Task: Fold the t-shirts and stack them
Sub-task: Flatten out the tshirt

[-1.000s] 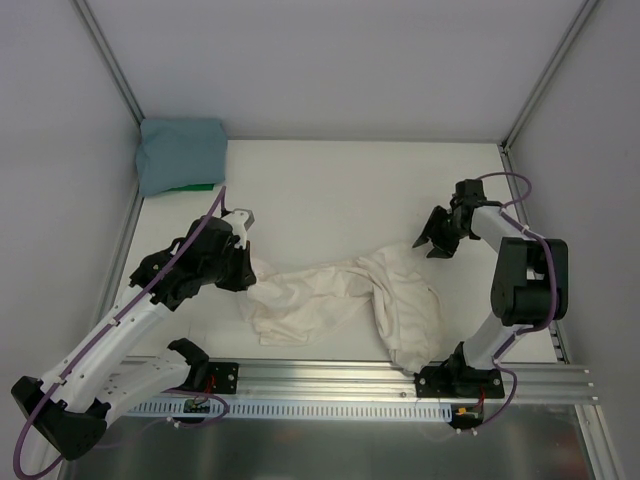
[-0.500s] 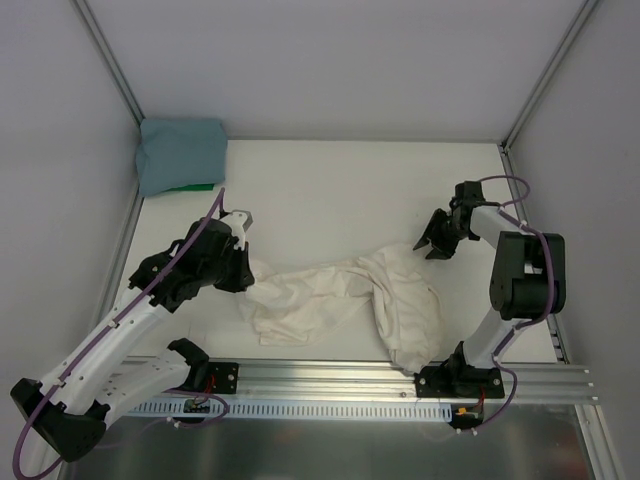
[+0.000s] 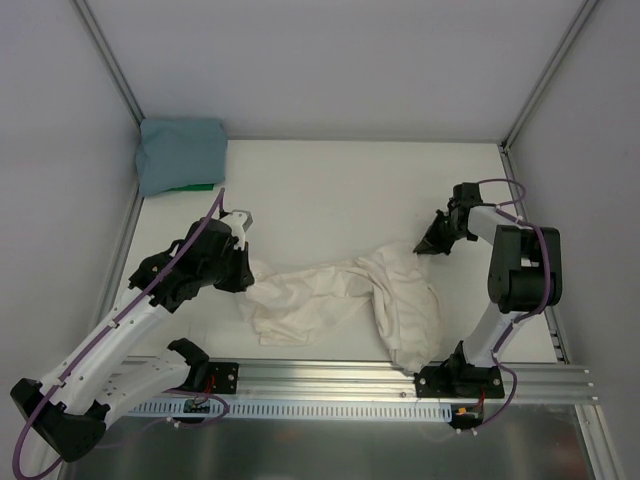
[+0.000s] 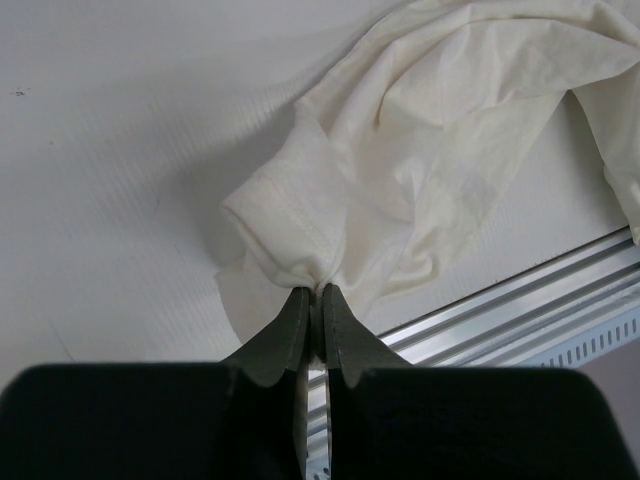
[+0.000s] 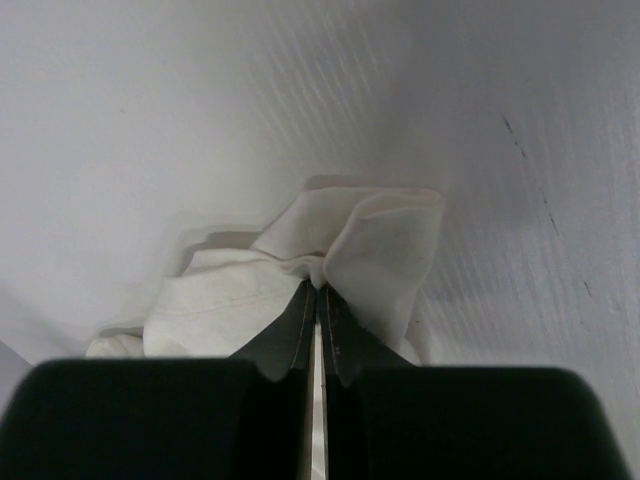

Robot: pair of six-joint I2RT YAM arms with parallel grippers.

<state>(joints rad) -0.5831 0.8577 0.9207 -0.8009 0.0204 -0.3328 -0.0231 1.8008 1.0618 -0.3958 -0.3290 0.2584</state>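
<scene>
Crumpled off-white cloth t-shirt (image 3: 330, 295), mid-frame: left gripper (image 4: 312, 290) and right gripper (image 5: 318, 288) were clamped on opposite edges, likely to spread it. Folded teal-blue cloth t-shirt (image 3: 180, 155) sat upper left, set aside.

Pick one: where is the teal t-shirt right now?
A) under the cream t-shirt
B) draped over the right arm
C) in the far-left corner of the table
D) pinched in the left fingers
C: the teal t-shirt lies as a compact bundle in the far-left corner of the table, well apart from the crumpled cream t-shirt near the front edge and touched by neither arm.
</scene>
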